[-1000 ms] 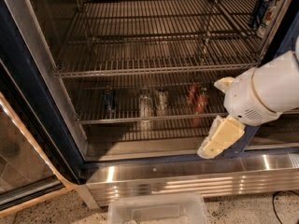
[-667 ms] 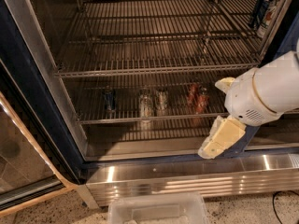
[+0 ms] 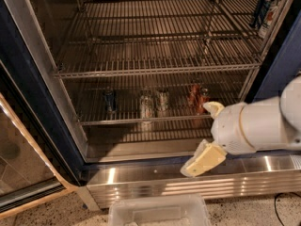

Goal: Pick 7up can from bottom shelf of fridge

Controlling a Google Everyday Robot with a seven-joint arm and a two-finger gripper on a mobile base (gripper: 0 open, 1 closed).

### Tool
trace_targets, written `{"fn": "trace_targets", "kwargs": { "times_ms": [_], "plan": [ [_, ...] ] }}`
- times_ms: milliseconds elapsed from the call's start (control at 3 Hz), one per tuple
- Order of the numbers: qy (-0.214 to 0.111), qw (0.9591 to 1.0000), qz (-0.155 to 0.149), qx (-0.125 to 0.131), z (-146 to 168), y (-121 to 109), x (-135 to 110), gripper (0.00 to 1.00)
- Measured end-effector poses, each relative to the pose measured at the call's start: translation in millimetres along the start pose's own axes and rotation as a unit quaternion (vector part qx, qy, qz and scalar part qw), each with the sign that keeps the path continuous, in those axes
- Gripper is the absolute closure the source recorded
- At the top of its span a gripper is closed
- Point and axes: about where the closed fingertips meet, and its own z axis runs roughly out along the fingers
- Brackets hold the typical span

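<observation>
The fridge (image 3: 277, 65) stands open, with a dark blue frame and wire racks. On the bottom shelf (image 3: 122, 122) stands a row of cans. The 7up can (image 3: 162, 100) is dull grey-green and upright near the middle. A paler silver can (image 3: 146, 106) stands just to its left. A dark blue can (image 3: 109, 99) stands further left, and two red cans (image 3: 197, 97) stand to the right. My gripper (image 3: 203, 159), cream-coloured on a white arm, hangs in front of the steel base panel (image 3: 141, 180). It is below and to the right of the 7up can, outside the shelf, and holds nothing.
The glass door (image 3: 19, 164) stands open at the left. A clear plastic bin (image 3: 157, 211) sits on the floor below the base panel. Two tall cans (image 3: 264, 6) stand on an upper rack at the right. A cable (image 3: 282, 206) lies at the lower right.
My arm and gripper have moved down and a little to the left. The cans have not moved.
</observation>
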Motion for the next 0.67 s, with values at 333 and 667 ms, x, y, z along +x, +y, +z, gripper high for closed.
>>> {"fn": "trace_targets", "kwargs": {
  "times_ms": [333,667],
  "plan": [
    [-0.073,0.9966,0.035,0.019,35.5,-4.3,3.3,0.0],
    [-0.088,0.9947,0.04,0.033,37.1,-12.2,-3.0,0.0]
  ]
}}
